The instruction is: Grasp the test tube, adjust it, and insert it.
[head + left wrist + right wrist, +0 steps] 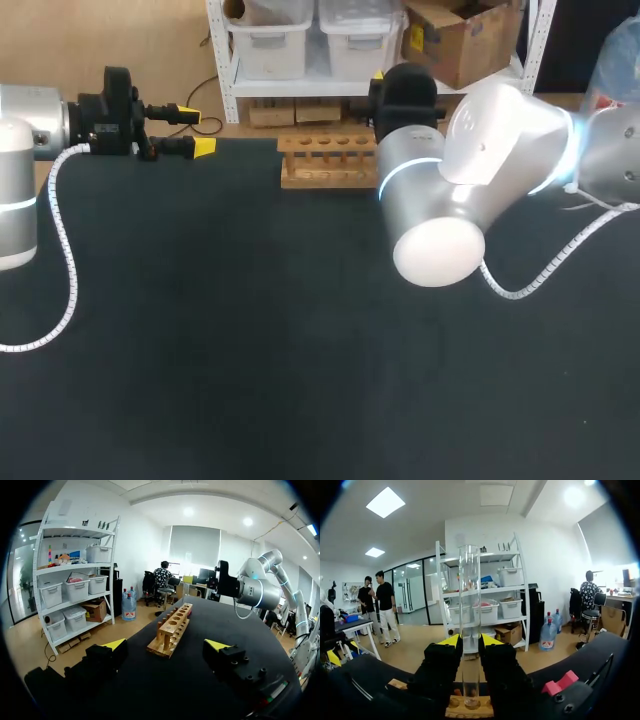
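Note:
In the right wrist view a clear glass test tube [470,595] stands upright between the yellow-tipped fingers of my right gripper [470,641], which is shut on it. Its rounded bottom sits at a hole in the wooden rack [456,711] just below; how deep it sits is hidden. In the head view the rack [325,160] lies at the table's back middle, with my right gripper's black body [405,92] over its right end; the tube is hidden there. My left gripper [192,130] hovers open at the back left, pointing at the rack [172,630], with nothing between its fingers [114,644].
The dark table [250,330] stretches from the rack to the near edge. My right arm's big silver elbow [440,230] hangs over the table's right middle. A white coiled cable [65,260] trails from my left arm.

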Tool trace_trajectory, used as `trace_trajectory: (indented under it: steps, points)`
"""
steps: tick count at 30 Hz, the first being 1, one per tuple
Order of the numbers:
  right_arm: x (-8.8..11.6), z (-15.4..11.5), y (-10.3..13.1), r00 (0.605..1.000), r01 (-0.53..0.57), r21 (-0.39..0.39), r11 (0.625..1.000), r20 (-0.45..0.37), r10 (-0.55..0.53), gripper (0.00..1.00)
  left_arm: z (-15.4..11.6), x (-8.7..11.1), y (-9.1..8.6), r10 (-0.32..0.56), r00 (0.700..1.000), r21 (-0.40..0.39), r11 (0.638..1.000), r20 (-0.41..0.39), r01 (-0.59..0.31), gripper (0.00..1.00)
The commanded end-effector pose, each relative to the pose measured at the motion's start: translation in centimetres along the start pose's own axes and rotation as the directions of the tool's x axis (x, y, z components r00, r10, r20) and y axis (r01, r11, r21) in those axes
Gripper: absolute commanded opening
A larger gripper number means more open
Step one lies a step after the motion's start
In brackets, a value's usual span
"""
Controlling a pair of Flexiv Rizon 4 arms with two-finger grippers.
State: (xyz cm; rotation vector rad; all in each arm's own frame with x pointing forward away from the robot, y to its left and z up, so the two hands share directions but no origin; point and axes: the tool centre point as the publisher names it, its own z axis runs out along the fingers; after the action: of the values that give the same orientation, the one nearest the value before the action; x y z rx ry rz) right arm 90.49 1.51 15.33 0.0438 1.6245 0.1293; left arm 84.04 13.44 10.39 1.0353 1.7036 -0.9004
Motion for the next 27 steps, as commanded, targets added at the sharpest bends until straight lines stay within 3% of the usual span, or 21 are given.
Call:
trace_trajectory:
  steps: [1, 27]
  points:
    - [0.2, 0.1, -0.4, 1.000, -0.001, -0.119, 0.993, 0.000, 0.001, 0.00, 0.0, 0.1, -0.1, 0.003, 1.000, -0.004, 1.000, 0.005, -0.003, 1.00]
    - [3.1, 0.7, -0.4, 0.999, -0.014, -0.126, 0.992, -0.046, 0.008, 0.00, 0.0, 0.1, -0.1, 0.003, 1.000, -0.004, 1.000, 0.005, -0.003, 1.00]
